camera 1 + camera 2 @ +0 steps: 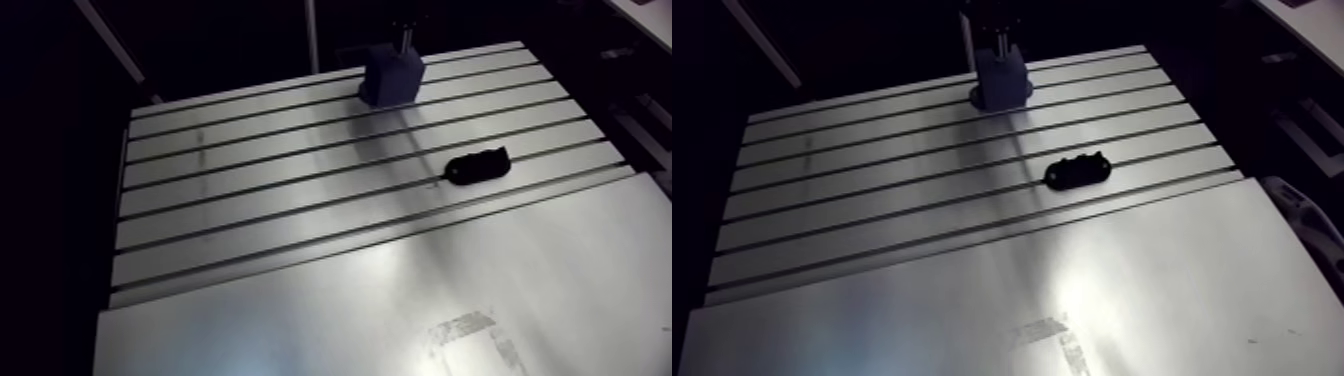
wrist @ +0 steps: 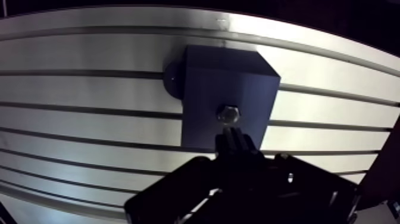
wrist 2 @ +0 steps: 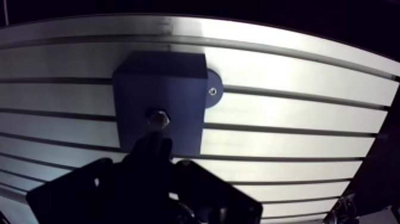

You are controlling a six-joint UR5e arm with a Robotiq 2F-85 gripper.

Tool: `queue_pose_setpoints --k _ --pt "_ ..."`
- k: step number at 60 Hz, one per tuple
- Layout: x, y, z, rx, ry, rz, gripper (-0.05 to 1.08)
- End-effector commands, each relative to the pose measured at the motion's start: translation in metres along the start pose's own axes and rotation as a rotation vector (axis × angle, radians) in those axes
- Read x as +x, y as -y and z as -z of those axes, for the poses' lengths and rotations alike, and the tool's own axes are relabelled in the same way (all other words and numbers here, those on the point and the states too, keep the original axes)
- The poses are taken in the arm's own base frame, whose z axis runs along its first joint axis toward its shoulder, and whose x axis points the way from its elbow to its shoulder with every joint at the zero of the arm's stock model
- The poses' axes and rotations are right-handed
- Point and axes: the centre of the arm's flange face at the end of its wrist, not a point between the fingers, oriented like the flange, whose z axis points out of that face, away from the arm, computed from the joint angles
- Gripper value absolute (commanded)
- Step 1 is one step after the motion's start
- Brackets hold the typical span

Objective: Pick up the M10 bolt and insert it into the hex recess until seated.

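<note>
1. The table [image 1: 250, 170] is pale, brushed aluminium. Its far part is ribbed by long, dark, parallel slots.
2. The near part of the table is a plain, smooth metal sheet [image 1: 300, 320] with a soft sheen. On it is a scuffed, roughly rectangular patch [image 1: 465, 330].
3. A block [image 2: 208, 83] stands on the slotted part near the far edge. It is boxy and matte, dark blue, with flat faces and crisp edges.
4. A rounded tab [image 3: 212, 89] juts from the block's foot, flat on the table. A small bright screw head [image 3: 212, 91] sits in it.
5. The bolt [image 2: 228, 114] is at the block's top face, in the middle. Only its head shows: a small, six-sided head of grey metal with a dull shine, paler than the block.
6. I cannot tell how deep the bolt sits in the block.
7. The gripper [image 2: 233, 140] is black and in shadow. In the wrist view its tip reaches up just beside the bolt head, over the block's near edge.
8. I cannot tell whether the gripper is open, closed or holding the bolt, because the dark mass hides it.
9. A black part [image 1: 478, 165] lies flat on the ribs, well apart from the block. It is low, oblong and lumpy in outline, and it lies across a slot.
</note>
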Motion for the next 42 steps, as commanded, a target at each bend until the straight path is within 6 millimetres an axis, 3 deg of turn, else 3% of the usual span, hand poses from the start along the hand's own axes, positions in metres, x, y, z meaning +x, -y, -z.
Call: queue_pose_setpoints --k 1,2,3,4,5,8,10,12,23,42 --pt "-0.008 0.003 0.027 -0.013 -0.037 -0.002 0.54" --pt "-0.008 0.003 0.027 -0.013 -0.037 -0.002 0.54" --pt "-0.01 0.005 0.032 -0.016 -0.044 -0.001 0.42" --pt "-0.01 0.005 0.032 -0.016 -0.044 -0.001 0.42" --pt "-0.012 0.006 0.036 -0.018 -0.049 0.0 0.33" --pt "-0.014 0.006 0.041 -0.021 -0.054 0.0 0.26" --pt "-0.018 0.007 0.049 -0.025 -0.06 -0.001 0.06" --pt "-0.02 0.009 0.053 -0.025 -0.059 0.001 0.01" --pt "-0.03 0.011 0.07 -0.027 -0.069 -0.002 0.01" --pt "-0.073 0.023 0.129 -0.037 -0.1 -0.051 0.01"
